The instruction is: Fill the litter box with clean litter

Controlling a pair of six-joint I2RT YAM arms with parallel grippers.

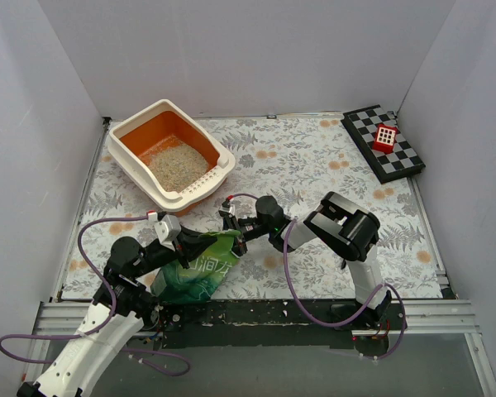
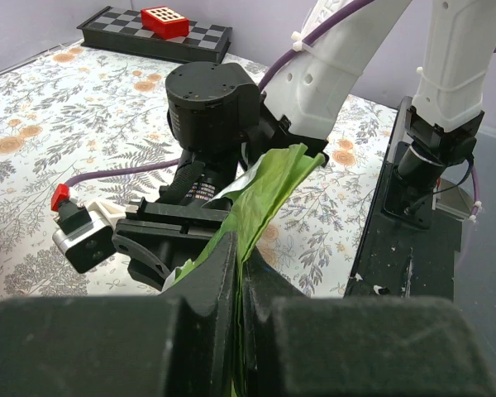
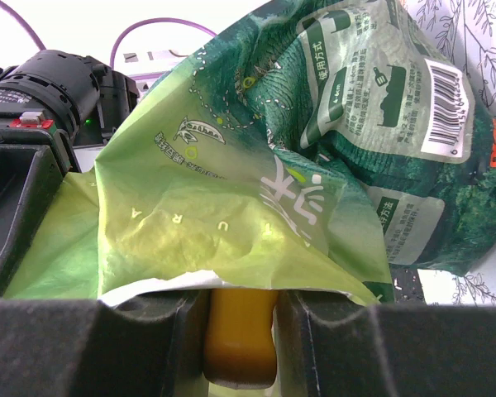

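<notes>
The litter box (image 1: 224,157), cream rim and orange basin, stands at the back left with a patch of pale clean litter (image 1: 178,165) in it. A glossy green bag (image 1: 200,270) lies near the front edge between both arms. My left gripper (image 1: 188,243) is shut on the bag's (image 2: 270,187) upper lip, the thin green film pinched flat between its jaws (image 2: 239,285). My right gripper (image 1: 234,231) is at the bag's mouth, shut on a yellow-orange scoop handle (image 3: 240,341). The rest of the scoop is hidden inside the bag (image 3: 256,165).
A black-and-white checkerboard (image 1: 401,161) with a red block (image 1: 385,137) lies at the back right. White walls enclose the floral table on three sides. Stray granules dot the black rail (image 1: 231,313) at the near edge.
</notes>
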